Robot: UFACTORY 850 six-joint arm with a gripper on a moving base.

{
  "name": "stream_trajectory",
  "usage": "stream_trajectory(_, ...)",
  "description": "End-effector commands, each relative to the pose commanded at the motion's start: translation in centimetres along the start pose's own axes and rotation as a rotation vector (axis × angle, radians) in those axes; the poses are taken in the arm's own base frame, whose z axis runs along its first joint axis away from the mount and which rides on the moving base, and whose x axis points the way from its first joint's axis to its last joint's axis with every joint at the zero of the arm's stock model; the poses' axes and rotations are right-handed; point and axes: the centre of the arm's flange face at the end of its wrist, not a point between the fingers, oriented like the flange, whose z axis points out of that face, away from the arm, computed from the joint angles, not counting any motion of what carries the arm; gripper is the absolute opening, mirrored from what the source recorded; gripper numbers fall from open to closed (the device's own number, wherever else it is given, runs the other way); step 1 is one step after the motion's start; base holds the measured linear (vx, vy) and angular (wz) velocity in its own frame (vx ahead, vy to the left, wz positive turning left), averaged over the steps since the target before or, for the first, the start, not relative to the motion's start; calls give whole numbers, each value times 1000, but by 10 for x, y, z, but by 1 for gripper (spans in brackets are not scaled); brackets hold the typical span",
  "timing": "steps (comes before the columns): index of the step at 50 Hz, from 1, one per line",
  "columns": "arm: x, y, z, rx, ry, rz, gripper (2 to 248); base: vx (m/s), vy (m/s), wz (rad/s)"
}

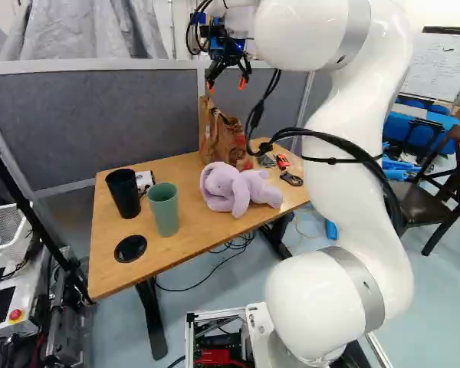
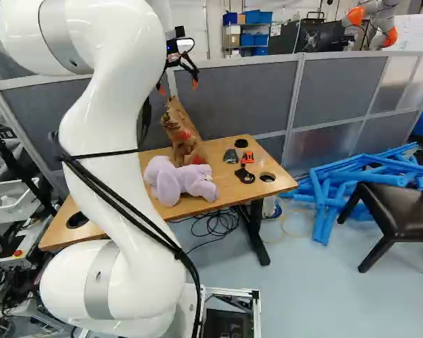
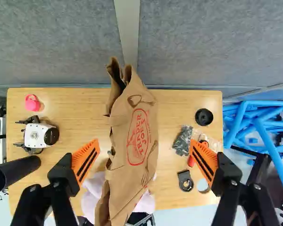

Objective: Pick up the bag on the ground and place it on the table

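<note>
The brown paper bag (image 1: 221, 136) stands on the counter (image 1: 180, 253), near the grey partition (image 1: 100, 115). Its long axis rises from the counter with a slant rather than straight up. In the wrist view, that axis runs between the fingers (image 3: 86, 161), the crumpled, notched end pointing toward the partition, the red-printed side facing the camera.

The gripper (image 1: 226, 85) hangs above the bag, its fingers spread wide and gripping nothing.

A lilac stuffed toy (image 1: 231, 189) lies on the arm's side of the bag; whether they touch cannot be told. Left of the bag in the left base view are a black cup (image 1: 124, 193), a green cup (image 1: 162, 208) and a small white device (image 3: 37, 135). Right of the bag are a dark packet (image 3: 183, 140) and a small red thing (image 2: 248, 157).
</note>
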Motion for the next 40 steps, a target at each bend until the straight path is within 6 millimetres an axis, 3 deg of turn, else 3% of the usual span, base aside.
stream_trajectory(24,0,0,0,0,0,0,247,-9,-1,6)
stream_trajectory(40,0,0,0,0,0,0,247,-93,-5,-2)
